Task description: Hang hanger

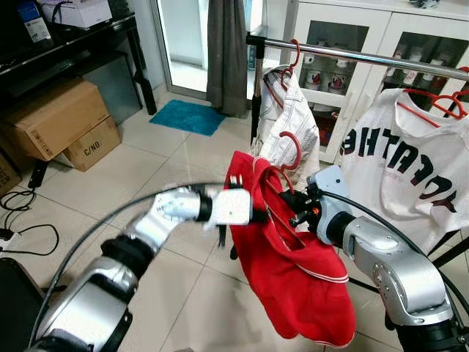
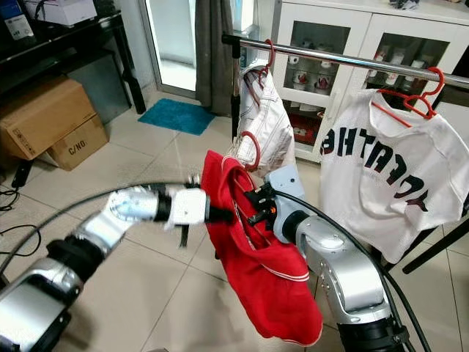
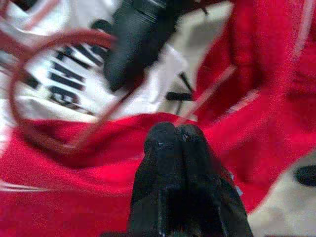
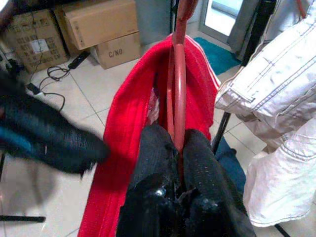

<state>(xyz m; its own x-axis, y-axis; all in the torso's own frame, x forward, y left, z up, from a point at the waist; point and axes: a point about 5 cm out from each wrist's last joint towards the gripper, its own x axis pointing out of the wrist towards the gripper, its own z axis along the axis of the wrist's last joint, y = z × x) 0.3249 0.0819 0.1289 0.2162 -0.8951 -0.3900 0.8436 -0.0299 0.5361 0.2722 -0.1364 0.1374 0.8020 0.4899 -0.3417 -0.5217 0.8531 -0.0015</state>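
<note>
The right gripper (image 4: 175,143) pinches the red hanger (image 4: 177,74) tight, low on its neck. A red shirt (image 1: 293,271) hangs on it. The hanger is in the air, below the rail (image 1: 366,56) and in front of the white jacket (image 1: 289,121). The left gripper (image 3: 175,143) has its fingers pressed together, holding nothing, and it touches the shirt's side. The step looks like drawing the left gripper back. Next, the hook (image 1: 289,150) must go up and over the rail, in the gap before the white shirt (image 1: 403,161).
</note>
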